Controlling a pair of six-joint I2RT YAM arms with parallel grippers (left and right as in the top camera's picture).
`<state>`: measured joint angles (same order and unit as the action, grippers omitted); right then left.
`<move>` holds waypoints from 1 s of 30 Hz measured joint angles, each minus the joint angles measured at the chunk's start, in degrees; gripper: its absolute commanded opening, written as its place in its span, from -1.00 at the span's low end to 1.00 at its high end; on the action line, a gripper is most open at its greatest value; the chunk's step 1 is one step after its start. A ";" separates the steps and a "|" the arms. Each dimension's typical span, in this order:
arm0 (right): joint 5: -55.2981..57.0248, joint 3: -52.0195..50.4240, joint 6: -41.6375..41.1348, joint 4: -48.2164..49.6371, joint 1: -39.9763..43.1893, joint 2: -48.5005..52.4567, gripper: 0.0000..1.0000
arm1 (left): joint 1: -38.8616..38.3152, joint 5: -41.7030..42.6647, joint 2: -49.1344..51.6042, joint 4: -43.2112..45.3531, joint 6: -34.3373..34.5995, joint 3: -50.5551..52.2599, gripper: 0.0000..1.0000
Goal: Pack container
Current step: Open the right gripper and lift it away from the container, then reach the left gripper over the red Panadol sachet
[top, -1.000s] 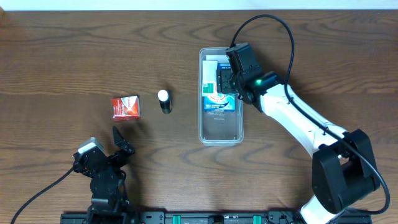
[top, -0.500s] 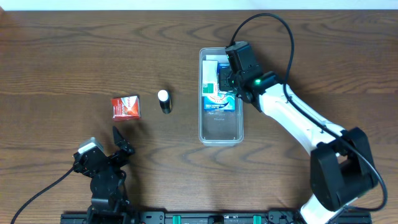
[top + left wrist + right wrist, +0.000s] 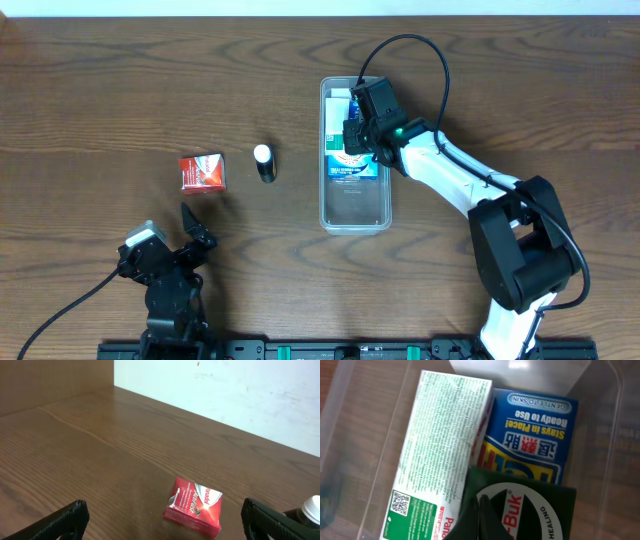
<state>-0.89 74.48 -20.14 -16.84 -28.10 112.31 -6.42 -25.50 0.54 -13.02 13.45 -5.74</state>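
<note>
Overhead | right end effector [image 3: 352, 137] together over green box [image 3: 530, 510] in container [image 3: 355, 228] | left end effector [image 3: 196, 227] spread apart

this looks like a robotics lab or test bench, not a home or a shop. a dark brown wood-grain tabletop [image 3: 100, 80] fills the overhead view, with a black slotted mounting rail [image 3: 330, 351] along the bottom edge of the frame. two robot arms rise beside that rail, a small black arm [image 3: 168, 275] at lower left and a white-and-black arm [image 3: 450, 178] at right, both trailing loose black cables [image 3: 420, 42]. in the left wrist view a plain white wall [image 3: 225, 395], lightly scuffed, rises behind the tabletop at upper right. the only goods are a dark bottle with a white cap and small printed retail packs [image 3: 202, 172], some inside a long clear plastic container [image 3: 355, 212] at centre.
</note>
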 measured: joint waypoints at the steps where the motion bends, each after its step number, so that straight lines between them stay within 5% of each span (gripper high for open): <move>1: -0.20 0.00 0.37 0.00 0.00 -0.11 -0.85 | 0.00 0.00 0.00 0.00 0.02 0.00 0.96; 8: -0.72 -0.02 1.49 -2.71 0.02 -6.88 -0.37 | 0.00 0.00 0.00 0.00 0.02 0.00 0.96; 14: -1.33 0.07 -0.52 -11.89 3.21 -21.33 -0.20 | 0.00 0.00 0.00 0.00 0.02 0.00 0.96; 23: -1.01 0.35 -6.67 -29.22 21.64 -30.67 0.75 | 0.00 0.00 0.00 0.00 0.00 0.00 0.96; 24: -0.90 0.35 -6.99 -30.51 23.37 -30.91 0.99 | 0.00 0.00 0.00 0.00 0.00 0.00 0.96; 30: -0.83 0.35 -7.69 -35.63 29.90 -31.19 0.99 | 0.00 0.00 0.00 0.02 0.04 0.00 0.96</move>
<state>-1.72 74.83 -27.83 -52.47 1.80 81.12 -6.42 -25.50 0.54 -12.99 13.50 -5.74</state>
